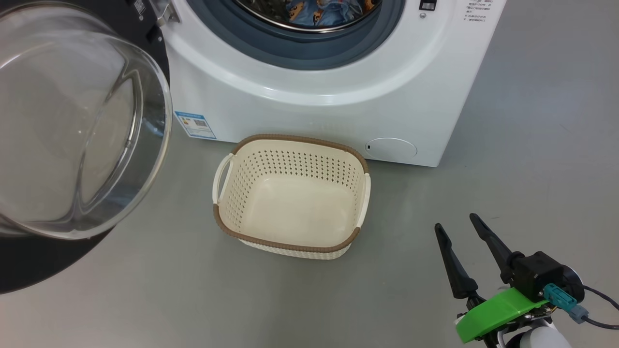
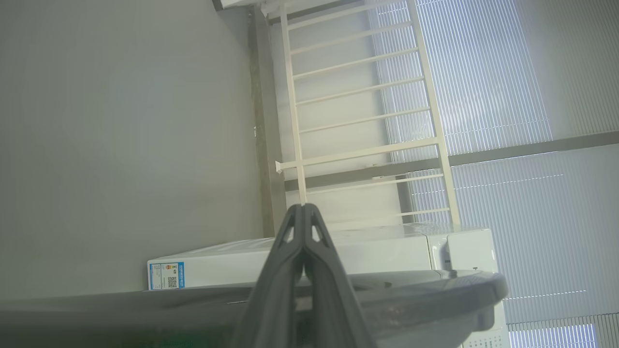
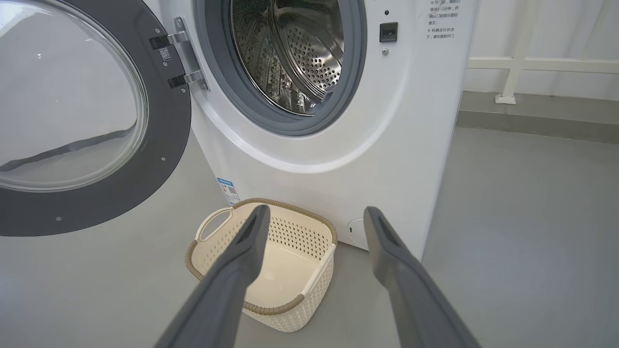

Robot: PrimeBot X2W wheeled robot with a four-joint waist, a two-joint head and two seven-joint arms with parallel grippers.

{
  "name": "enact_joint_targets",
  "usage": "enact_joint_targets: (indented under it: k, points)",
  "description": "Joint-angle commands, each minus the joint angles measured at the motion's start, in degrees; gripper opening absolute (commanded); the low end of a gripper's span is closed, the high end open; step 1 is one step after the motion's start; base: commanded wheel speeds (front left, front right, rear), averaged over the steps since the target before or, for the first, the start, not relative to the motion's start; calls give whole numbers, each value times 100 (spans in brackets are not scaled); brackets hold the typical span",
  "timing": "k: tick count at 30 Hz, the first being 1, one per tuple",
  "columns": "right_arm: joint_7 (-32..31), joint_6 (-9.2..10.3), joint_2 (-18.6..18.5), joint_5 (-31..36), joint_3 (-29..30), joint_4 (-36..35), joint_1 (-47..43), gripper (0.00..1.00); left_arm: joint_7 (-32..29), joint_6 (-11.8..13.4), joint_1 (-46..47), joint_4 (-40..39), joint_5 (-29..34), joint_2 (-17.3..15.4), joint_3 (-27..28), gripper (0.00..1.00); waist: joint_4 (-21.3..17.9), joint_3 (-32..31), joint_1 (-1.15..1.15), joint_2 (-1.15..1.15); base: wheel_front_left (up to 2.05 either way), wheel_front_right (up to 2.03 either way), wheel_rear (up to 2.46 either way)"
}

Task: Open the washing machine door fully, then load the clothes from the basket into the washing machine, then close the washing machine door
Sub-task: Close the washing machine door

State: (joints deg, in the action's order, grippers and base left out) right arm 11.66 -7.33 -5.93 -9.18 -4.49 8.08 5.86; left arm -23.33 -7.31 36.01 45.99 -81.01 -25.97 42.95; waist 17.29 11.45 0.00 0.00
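Note:
The washing machine (image 1: 338,96) stands with its door (image 1: 72,121) swung wide to the left, the glass bowl facing me. Blue clothes (image 1: 314,12) with orange prints lie inside the drum. On the floor before the machine, the cream basket (image 1: 290,138) holds nothing. My right gripper (image 1: 455,222) hovers open to the basket's lower right, nothing between its fingers. In the right wrist view that gripper (image 3: 316,212) points at the basket (image 3: 290,321), the door (image 3: 164,121) and the steel drum (image 3: 290,48). My left gripper (image 2: 303,209) is shut on nothing, with the door's dark edge (image 2: 411,290) close behind it.
Grey floor spreads right of the machine and in front of the basket. A white railing (image 2: 362,154) and window blinds (image 2: 508,96) stand beyond the washer (image 2: 338,256). The open door takes up the space at the left.

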Motion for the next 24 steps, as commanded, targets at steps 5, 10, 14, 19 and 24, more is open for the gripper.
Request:
enact_joint_targets:
  k: [5, 10, 14, 19, 24]
  points:
    - [7, -16, 8, -13, -86, -144, 105, 100, -393, -17, -209, -255, -174, -261, -69, 0, 39, 6, 0, 0, 0, 0, 0]
    - [17, -16, 33, -52, -72, -105, 87, 100, -908, -17, -383, -415, -313, -158, -216, 0, 100, -18, 0, 0, 0, 0, 0]
    - [35, -16, 41, -50, -87, -71, 88, 100, -1212, -17, -525, -582, -459, -78, -233, 0, 142, -45, 0, 0, 0, 0, 0]
    - [61, -16, 62, -82, -104, 6, 75, 100, -1715, -17, -719, -1065, -751, 121, -254, 0, 183, -111, 0, 0, 0, 0, 0]
    - [81, -16, 72, -131, -152, 103, 48, 100, -2194, -17, -929, -1331, -988, 329, -305, 0, 186, -219, 0, 0, 0, 0, 0]
